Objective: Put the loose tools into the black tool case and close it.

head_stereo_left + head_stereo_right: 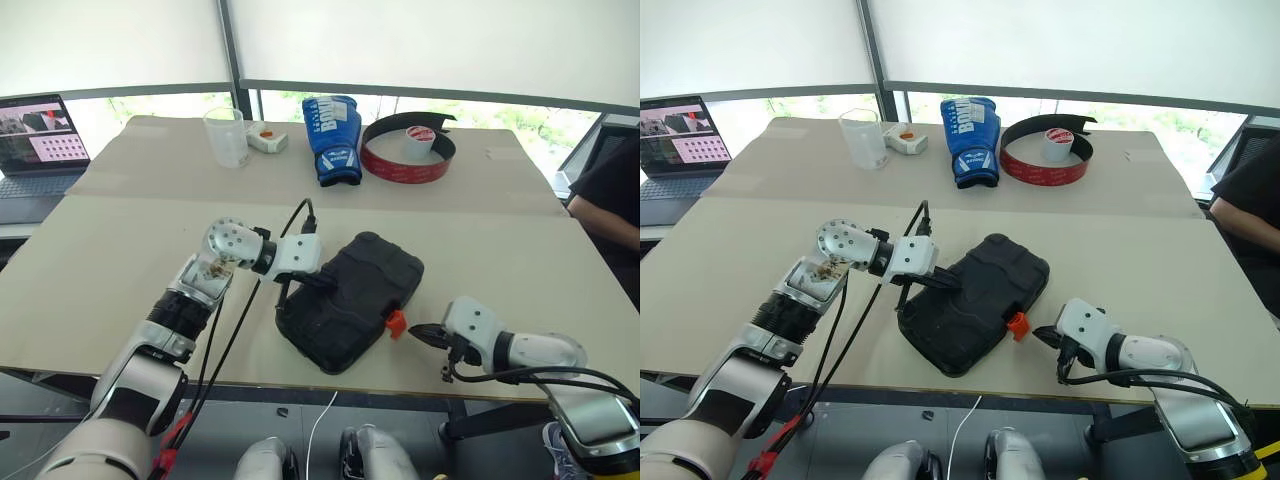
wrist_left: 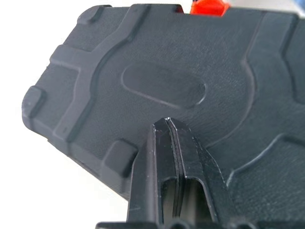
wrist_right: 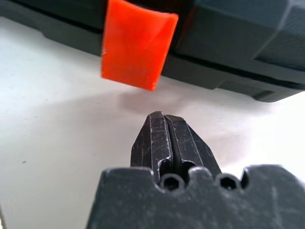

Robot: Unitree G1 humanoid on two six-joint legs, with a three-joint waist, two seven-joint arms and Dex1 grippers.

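The black tool case (image 1: 352, 298) lies shut on the table's near part, its lid down and its small orange latch (image 1: 396, 322) sticking out at the right edge. My left gripper (image 1: 318, 281) is shut, its tips on or just over the lid (image 2: 162, 90) near the case's left side. To the right of the latch (image 3: 137, 44), my right gripper (image 1: 418, 332) is shut with nothing in it, a short gap from the flap. The loose tools are out of view.
At the far side stand a blue boxing glove (image 1: 333, 137), a red-black band (image 1: 405, 158) around a white tape roll (image 1: 419, 139), a clear cup (image 1: 226, 136) and a small white box (image 1: 267, 138). A laptop (image 1: 38, 140) sits far left. A person's dark sleeve (image 1: 612, 195) shows at right.
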